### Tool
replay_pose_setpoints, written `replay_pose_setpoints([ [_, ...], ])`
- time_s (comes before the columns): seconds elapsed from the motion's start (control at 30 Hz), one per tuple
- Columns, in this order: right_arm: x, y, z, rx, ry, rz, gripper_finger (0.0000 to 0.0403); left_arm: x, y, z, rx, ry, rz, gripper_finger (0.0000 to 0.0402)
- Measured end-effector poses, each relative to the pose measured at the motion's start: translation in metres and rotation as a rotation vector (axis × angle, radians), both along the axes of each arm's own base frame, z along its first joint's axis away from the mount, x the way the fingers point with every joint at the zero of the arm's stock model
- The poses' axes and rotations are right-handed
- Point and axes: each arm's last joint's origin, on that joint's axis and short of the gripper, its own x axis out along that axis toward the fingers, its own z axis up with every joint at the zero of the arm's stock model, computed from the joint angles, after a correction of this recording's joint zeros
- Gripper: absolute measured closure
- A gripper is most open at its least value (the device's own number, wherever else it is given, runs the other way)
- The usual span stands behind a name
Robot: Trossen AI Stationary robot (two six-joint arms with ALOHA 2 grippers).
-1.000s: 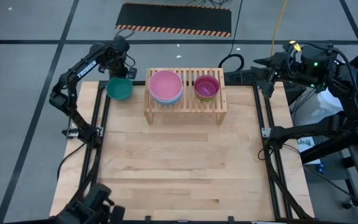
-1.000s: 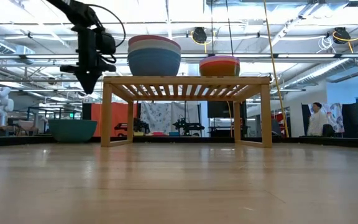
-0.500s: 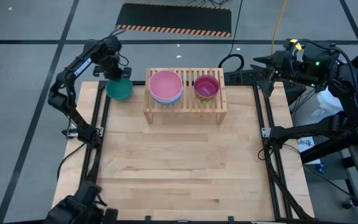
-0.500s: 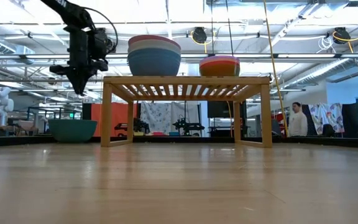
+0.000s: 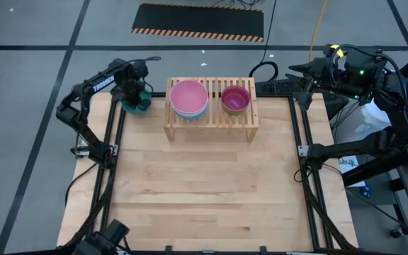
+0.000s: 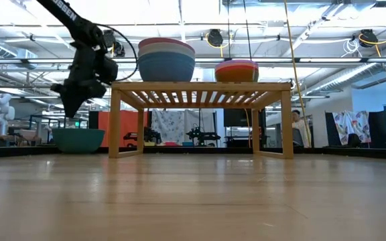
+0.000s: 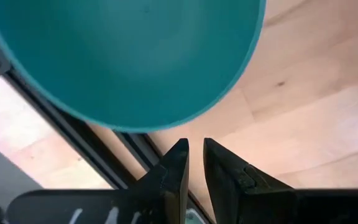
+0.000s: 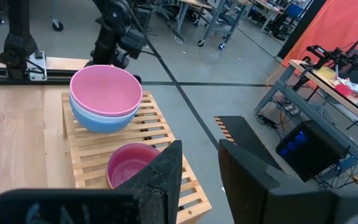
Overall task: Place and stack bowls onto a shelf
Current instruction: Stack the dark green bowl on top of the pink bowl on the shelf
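A teal bowl (image 5: 137, 106) (image 6: 79, 139) (image 7: 123, 56) stands on its base at the table's far left corner, next to the shelf (image 5: 211, 119). My left gripper (image 5: 134, 92) (image 6: 68, 115) (image 7: 194, 146) hangs just above the bowl's rim and points down. Its fingers stand a narrow gap apart with nothing between them. On the shelf's left a pink bowl (image 5: 188, 95) (image 8: 104, 90) sits nested in a blue one. A purple bowl (image 5: 235, 98) tops a second stack on the right. My right gripper (image 8: 201, 155) waits open, raised beyond the table's far right corner.
Black frame rails (image 5: 112, 134) run along the table's left and right sides. Bare wood (image 5: 204, 191) spreads from the shelf to the near edge. A person (image 6: 299, 127) stands far back in the room.
My left gripper has come down and toward the near edge, from beyond the teal bowl to right above it, and its wrist has rolled on the way. The bowls have stayed where they were.
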Motion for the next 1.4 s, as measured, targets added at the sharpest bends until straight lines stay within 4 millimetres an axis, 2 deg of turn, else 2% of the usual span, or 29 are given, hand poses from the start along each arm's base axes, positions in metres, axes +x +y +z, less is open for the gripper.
replay_pose_setpoints([
  [0.17, 0.000, 0.000, 0.000, 0.000, 0.001, 0.000, 0.0303, 0.003, -0.003, -0.015, 0.006, -0.010, -0.087, 0.0346],
  [0.63, 0.000, 0.000, 0.000, -0.008, 0.006, 0.004, 0.0303, 0.013, -0.008, -0.015, 0.009, 0.034, -0.398, 0.0346],
  [0.97, 0.000, 0.000, 0.000, -0.008, 0.006, 0.004, 0.0303, 0.014, -0.009, -0.015, -0.013, -0.006, -0.459, 0.0346],
  [1.4, 0.000, 0.000, 0.000, -0.008, 0.006, 0.003, 0.0303, 0.013, -0.012, -0.020, -0.036, -0.008, -0.449, 0.0346],
])
